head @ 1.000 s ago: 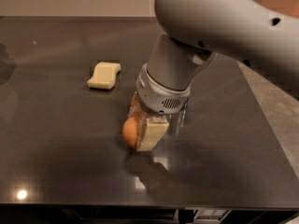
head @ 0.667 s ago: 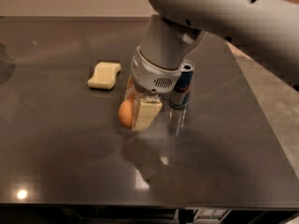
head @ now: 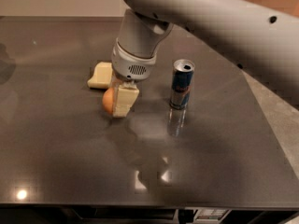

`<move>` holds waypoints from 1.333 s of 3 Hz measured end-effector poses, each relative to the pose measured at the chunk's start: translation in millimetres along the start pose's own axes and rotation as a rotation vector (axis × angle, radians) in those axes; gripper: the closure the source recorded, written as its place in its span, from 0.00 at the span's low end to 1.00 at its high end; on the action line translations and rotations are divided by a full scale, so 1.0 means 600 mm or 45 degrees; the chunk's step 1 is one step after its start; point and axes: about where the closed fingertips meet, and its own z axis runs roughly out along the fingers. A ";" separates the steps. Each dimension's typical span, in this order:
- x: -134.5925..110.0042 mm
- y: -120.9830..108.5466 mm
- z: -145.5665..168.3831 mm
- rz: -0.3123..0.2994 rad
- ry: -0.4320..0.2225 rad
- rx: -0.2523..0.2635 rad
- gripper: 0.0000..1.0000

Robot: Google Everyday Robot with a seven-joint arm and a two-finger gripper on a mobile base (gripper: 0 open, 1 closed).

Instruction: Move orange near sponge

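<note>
Orange (head: 108, 101): sitting just in front of the sponge (head: 101, 74), on the sponge's near side, a narrow strip of dark surface (head: 56, 143) showing between the two. No contact between them as far as this view is showing.

Change over the last second: the orange is travelling with the claw (head: 115, 102) across the surface toward the sponge. It was well apart from the sponge on the near-right; it is now close beside it. The sponge itself is not shifting. The drink can (head: 181, 84), earlier hidden behind the arm, is now standing in full view, upright, well to the right of the sponge.

Claw state: closed on the orange. One cream finger (head: 124, 101) is pressing against the fruit's right flank; the opposite finger is hiding behind the fruit. The wrist is covering the sponge's far-right end.

Meaning for the task: the "near" condition is looking essentially satisfied by position. Judgement only: what is remaining is setting down and releasing. Whether the orange is already resting on the surface or hanging just above it, I cannot tell.

Orientation: the orange is reading as round, so no long axis to record, and no stem end is showing. The sponge is lying flat, its long axis running diagonally from near-left to far-right, with the far-right end tucked under the wrist.
</note>
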 end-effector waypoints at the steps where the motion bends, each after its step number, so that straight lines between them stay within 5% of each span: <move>1: -0.022 -0.038 0.026 0.016 0.006 0.008 1.00; 2: -0.034 -0.064 0.055 0.030 0.019 0.012 1.00; 4: -0.012 -0.101 0.086 0.112 0.059 0.057 0.60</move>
